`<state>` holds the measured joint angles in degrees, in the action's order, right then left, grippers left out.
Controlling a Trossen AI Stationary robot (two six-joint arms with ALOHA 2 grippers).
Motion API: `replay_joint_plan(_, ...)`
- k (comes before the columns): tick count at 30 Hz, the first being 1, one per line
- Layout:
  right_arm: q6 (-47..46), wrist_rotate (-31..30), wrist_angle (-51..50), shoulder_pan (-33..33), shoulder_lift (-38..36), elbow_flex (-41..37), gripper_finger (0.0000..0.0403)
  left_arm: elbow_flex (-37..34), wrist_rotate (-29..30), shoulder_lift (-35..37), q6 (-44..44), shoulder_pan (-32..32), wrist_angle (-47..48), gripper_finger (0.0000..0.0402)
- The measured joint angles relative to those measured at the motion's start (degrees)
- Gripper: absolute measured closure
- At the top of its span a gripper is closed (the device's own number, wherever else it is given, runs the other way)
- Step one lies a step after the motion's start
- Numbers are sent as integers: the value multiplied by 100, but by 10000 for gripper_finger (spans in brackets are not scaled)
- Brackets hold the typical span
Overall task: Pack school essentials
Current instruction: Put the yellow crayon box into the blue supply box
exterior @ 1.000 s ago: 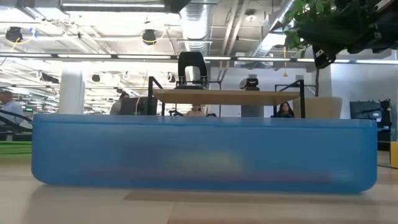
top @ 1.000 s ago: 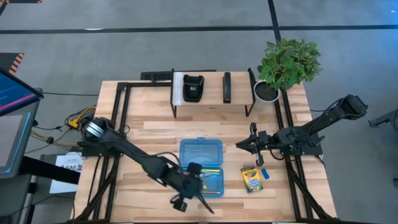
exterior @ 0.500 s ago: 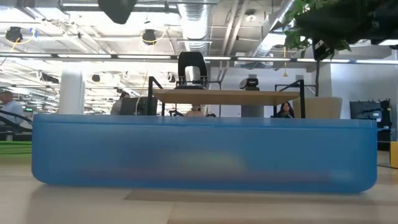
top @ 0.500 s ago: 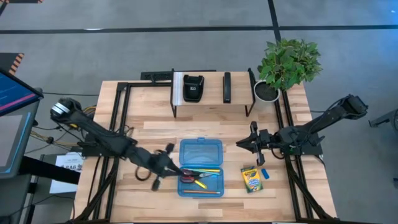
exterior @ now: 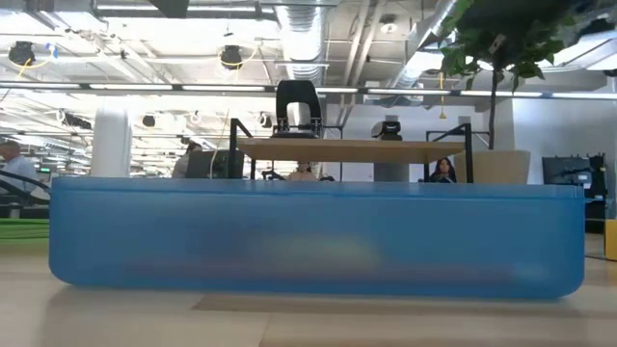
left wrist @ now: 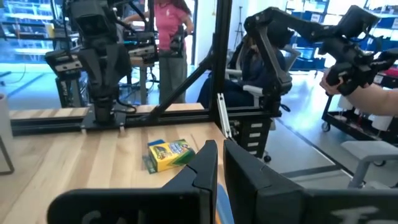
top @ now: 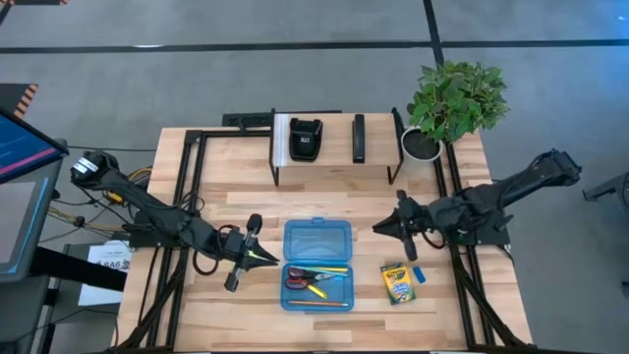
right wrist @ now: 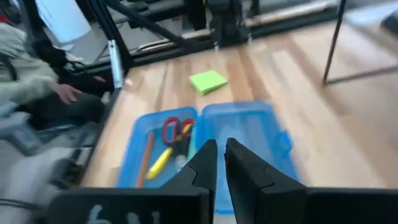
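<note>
The blue pencil case [top: 317,264] lies open, its lid on the far side. Its tray holds the red-handled scissors [top: 303,281], a yellow pencil [top: 334,269] and an orange pencil [top: 324,303]. My left gripper [top: 273,259] is shut and hovers just left of the case, above the lime-green sticky-note pad [right wrist: 208,81], which lies flat on the table. The crayon box [top: 396,282] and the tiny blue eraser [top: 420,275] lie right of the case. My right gripper [top: 378,230] is shut and points left, hovering beyond the crayon box.
A low shelf at the far edge carries the black boxy device [top: 306,140] and a black bar [top: 359,138]. The potted plant [top: 454,103] stands at the far right corner. In the low view the case's blue wall [exterior: 318,236] spans most of the picture's width. People show beyond the table.
My left arm has drawn back from over the case's near edge toward the table's left and a little toward the far edge. It now hovers left of the case. As the arm cleared the tray, the scissors came into sight lying in it.
</note>
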<state>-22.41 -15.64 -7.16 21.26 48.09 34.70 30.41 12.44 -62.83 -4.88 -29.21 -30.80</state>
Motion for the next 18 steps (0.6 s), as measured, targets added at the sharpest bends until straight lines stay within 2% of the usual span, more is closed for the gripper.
replay_joint_plan(4,-547,296,-541,17,1,226,330,0,7,-2,54,-2,4,388)
replay_joint_plan(10,-746,691,-520,13,206,233,277,0,6,-2,8,0,-3,388)
replay_joint_plan(14,-737,660,162,13,650,236,233,0,38,-2,8,0,-19,382)
replay_joint_plan(18,-575,649,1084,-81,1267,236,196,0,36,-4,-77,-1,-3,360)
